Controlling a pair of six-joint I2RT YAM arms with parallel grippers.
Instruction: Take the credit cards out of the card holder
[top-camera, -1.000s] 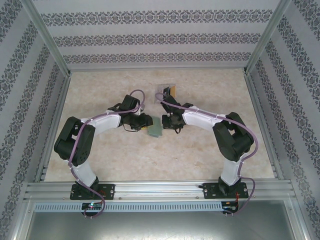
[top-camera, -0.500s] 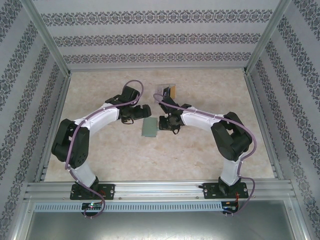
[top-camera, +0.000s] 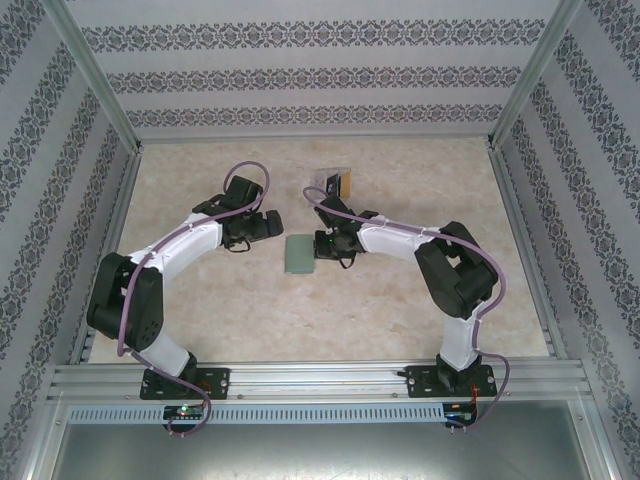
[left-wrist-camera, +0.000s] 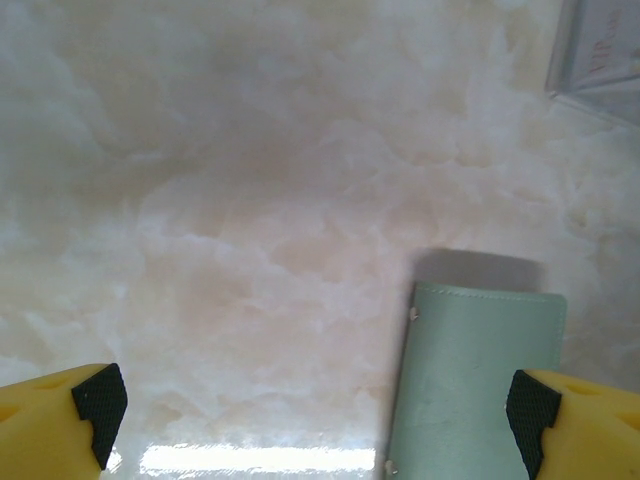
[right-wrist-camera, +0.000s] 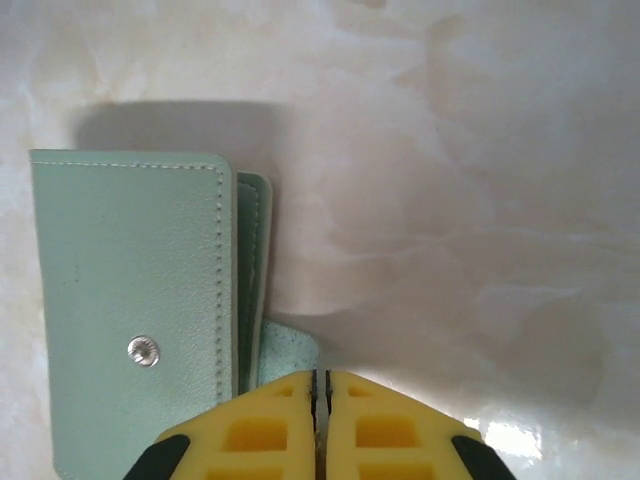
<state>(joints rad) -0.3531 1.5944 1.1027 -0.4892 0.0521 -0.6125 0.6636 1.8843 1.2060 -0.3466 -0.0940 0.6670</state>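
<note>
The card holder is a grey-green wallet lying flat and folded shut on the table, its snap facing up. The credit cards are hidden. My left gripper hovers open just left of the wallet and touches nothing. In the left wrist view the card holder lies by the right fingertip of that gripper. My right gripper is shut at the wallet's right edge. A speckled pale flap pokes out beside its left fingertip. I cannot tell whether the fingers pinch it.
A clear plastic tray with black and orange contents stands behind the wallet; its corner shows in the left wrist view. Patterned walls and metal rails enclose the marble-look table.
The left gripper opened, let the wallet go and drew back to the left. The wallet settled flat on the table. The right gripper closed at the wallet's right edge.
</note>
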